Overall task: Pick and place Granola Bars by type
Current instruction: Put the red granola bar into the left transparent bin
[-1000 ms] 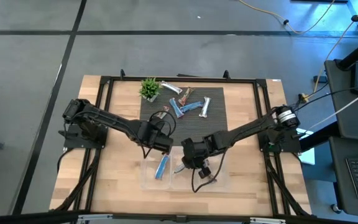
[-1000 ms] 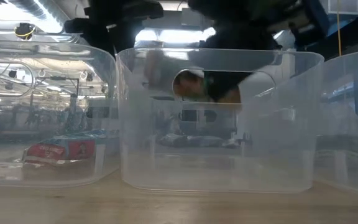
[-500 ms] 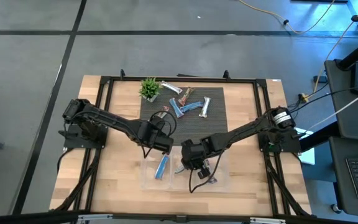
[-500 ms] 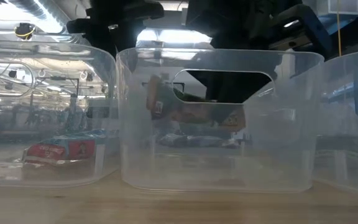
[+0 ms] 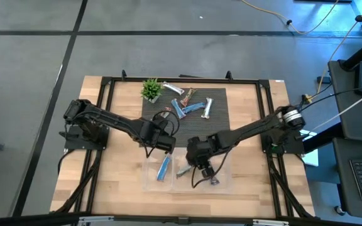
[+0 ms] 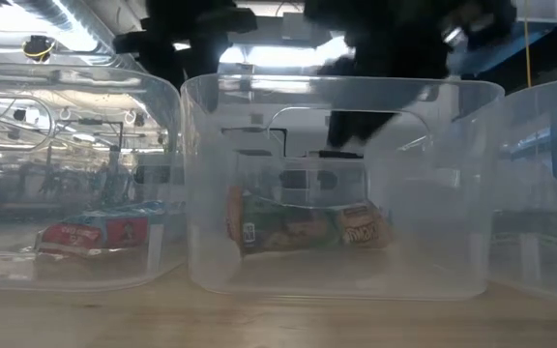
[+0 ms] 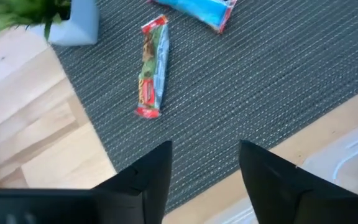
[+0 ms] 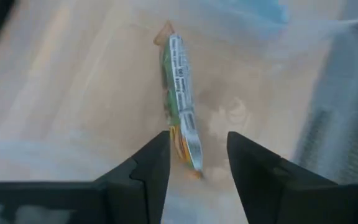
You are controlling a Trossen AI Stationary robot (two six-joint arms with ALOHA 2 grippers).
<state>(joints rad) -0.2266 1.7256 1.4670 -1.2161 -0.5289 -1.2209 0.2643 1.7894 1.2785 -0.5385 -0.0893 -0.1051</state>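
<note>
A green-and-orange granola bar [image 8: 180, 127] lies on the floor of the middle clear bin [image 6: 433, 193], long side down [image 6: 303, 227]. My right gripper [image 8: 197, 168] hovers open just above it inside the bin's mouth [image 5: 200, 163], one finger on either side of the bar's near end without touching it. My left gripper [image 7: 204, 174] is open and empty over the near edge of the dark mat [image 5: 163, 144]. Ahead of it on the mat lie a red-and-silver bar [image 7: 151, 68] and a blue bar [image 7: 197, 9]. Several more bars [image 5: 190, 103] lie on the mat.
Three clear bins stand side by side at the table's near edge; the left one [image 5: 162, 168] holds a blue bar [image 6: 95, 232], and the right one [image 5: 213, 181] holds something small. A green potted plant [image 5: 151, 89] stands at the mat's far left corner. Black frame rails border the table.
My right gripper lowered the green-and-orange bar into the middle bin and let it go. The bar dropped from hanging under the fingers to lying on the bin floor. The gripper then rose a little above it. My left arm moved slightly, its gripper opening wider.
</note>
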